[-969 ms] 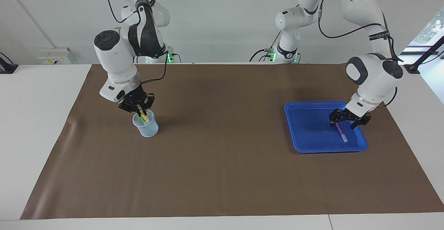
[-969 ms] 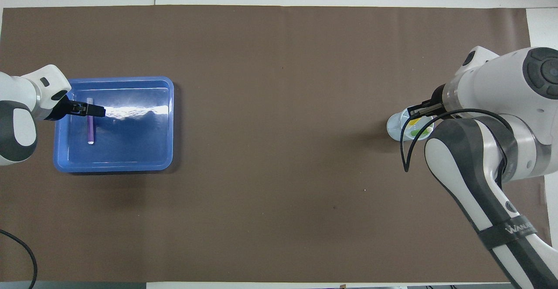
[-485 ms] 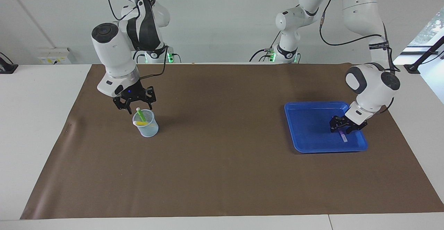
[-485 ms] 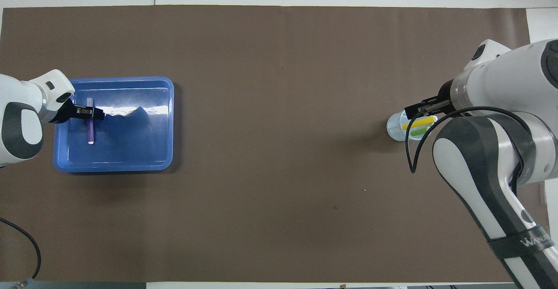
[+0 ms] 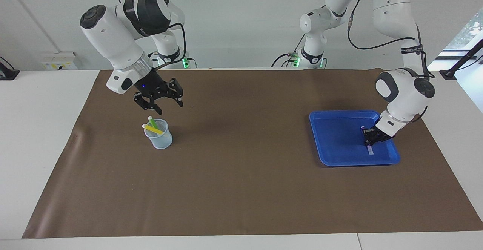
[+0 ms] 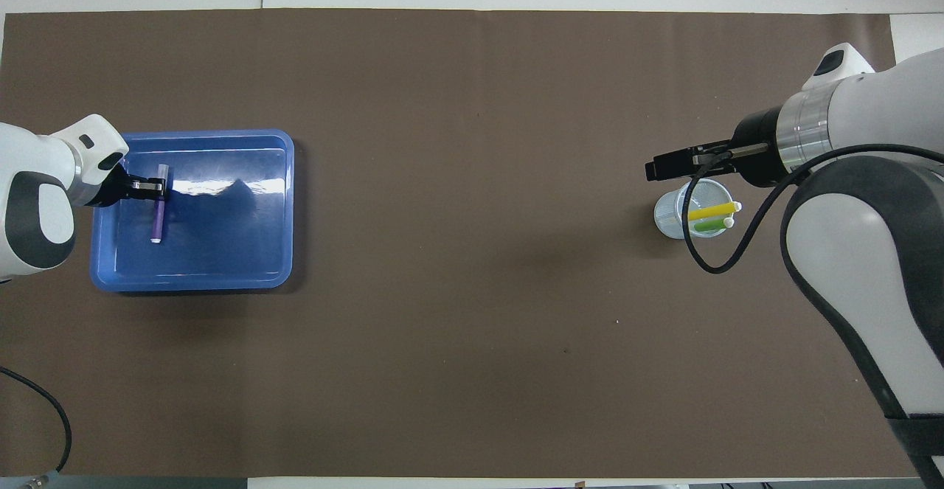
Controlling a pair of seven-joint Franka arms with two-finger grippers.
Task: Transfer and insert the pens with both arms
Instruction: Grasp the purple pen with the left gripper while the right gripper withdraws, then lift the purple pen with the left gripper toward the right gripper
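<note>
Item: purple pen (image 5: 369, 144), slim, stiff and, by its look, light, with a smooth round barrel and a pale end; it lies flat in the blue tray (image 5: 336, 155) toward the left arm's end of the counter (image 5: 241, 189), near the tray wall on that end. Handling: likely to roll or slip under a loose pinch, so it is best taken across the barrel near the middle, away from the pale end, with the pads square to its length. Left pincer (image 5: 371, 140): low in the tray, directly over the pen's upper half, pressed together around the barrel, pinching the pen; pen not yet lifted, its lower end on the tray floor. Related items: green pen (image 5: 152, 122) and yellow pen (image 5: 152, 129), both standing slanted in the clear cup (image 5: 160, 138) toward the right arm's end, pale ends up, already inserted. Right pincer (image 5: 163, 103): raised over the brown mat just beside the cup, fingers spread, holding nothing, apart from both pens. Status: two of three pens in place; the purple one is the last to be transferred. Risk: a tilted lift may let the barrel swing in the grip, though the other two leave plenty of room in the cup.
</note>
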